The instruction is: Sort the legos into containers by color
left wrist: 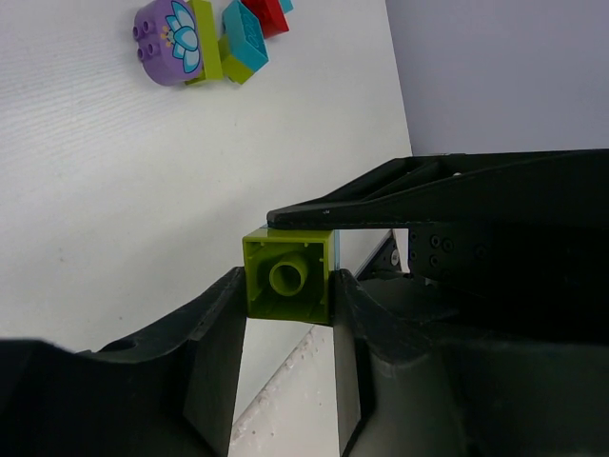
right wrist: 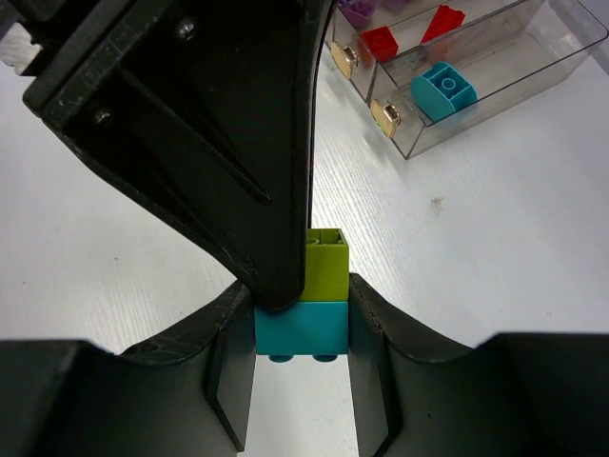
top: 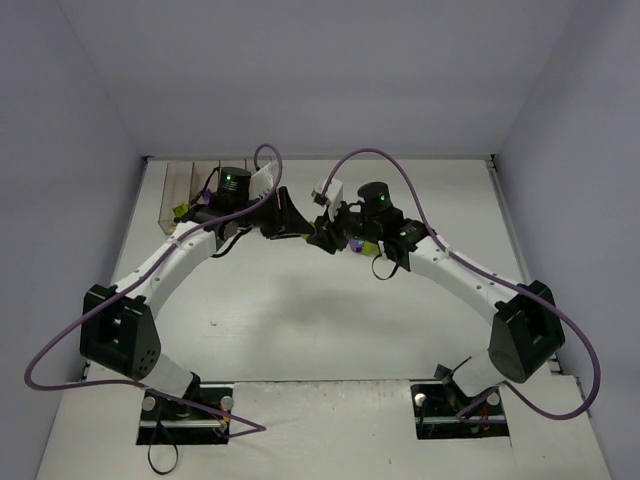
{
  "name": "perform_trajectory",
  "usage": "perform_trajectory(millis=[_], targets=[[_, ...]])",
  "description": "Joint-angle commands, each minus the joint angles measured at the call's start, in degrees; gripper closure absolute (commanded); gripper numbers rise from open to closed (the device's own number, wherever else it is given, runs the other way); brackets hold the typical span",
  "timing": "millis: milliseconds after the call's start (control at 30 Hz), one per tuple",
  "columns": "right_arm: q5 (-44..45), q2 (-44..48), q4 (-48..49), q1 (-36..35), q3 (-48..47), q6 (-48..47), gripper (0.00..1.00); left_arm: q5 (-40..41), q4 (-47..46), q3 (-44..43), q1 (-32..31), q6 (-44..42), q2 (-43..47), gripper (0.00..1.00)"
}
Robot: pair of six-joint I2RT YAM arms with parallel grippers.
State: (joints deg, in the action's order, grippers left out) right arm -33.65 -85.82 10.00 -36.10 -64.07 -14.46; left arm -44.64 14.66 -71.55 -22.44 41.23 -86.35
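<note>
**a two-colour stack pinched from both sides**

the lime green brick is a small square block of smooth, slightly glossy plastic. its hollow underside faces the left wrist camera, with thin walls and one round tube in the middle. the left gripper is closed on it, one matt black finger pressed to each side.

from the right wrist, the lime block is stacked on a teal brick of the same width, and the seam between them is straight and tight. two low round studs show along the teal block's near edge. the right gripper is clamped on the teal brick, with its pads flat against both side faces. a broad black finger of the left gripper covers part of the lime block.

in the top view the two grippers meet over the far middle of the white table, just right of the containers. the tabletop has a fine ribbed grain.

the containers are hard, clear, straight-walled bins with brass-coloured discs on their end walls. one bin holds a rounded teal piece, and the next holds red bricks.

a loose cluster lies apart on the table. it holds a domed purple piece with a printed flower, a lime slab, a teal block and a red one.
</note>
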Motion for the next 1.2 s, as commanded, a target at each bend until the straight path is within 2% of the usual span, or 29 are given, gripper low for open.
perform_trajectory(millis=[0,33,133,233,400,667,1167], targets=[[-0.3,1.3,5.2,-0.5,-0.8,0.2,0.78,-3.1,-3.7,-1.4,-0.3,-0.2,1.8,0.94],[-0.1,1.5,5.2,-0.6,-0.5,0.0,0.68,-3.1,-3.8,-1.5,-0.3,-0.1,2.0,0.94],[1.1,1.9,5.1,-0.5,1.1,-0.1,0.52,-3.1,-3.8,-1.9,0.0,0.0,2.1,0.94],[2.0,2.3,5.1,-0.4,2.5,-0.1,0.46,-3.3,-3.8,-2.3,0.4,-0.1,2.1,0.94],[2.9,2.6,5.1,-0.3,3.5,-0.1,0.45,-3.7,-3.6,-2.7,0.7,-0.2,1.7,0.94],[3.9,3.3,5.5,-0.1,2.9,-0.2,0.5,-2.3,-1.5,-3.2,0.9,-1.8,1.4,0.94],[3.1,4.3,6.9,-0.1,0.5,1.1,0.51,-1.6,-0.9,-3.3,0.9,-1.9,-0.8,0.94]])
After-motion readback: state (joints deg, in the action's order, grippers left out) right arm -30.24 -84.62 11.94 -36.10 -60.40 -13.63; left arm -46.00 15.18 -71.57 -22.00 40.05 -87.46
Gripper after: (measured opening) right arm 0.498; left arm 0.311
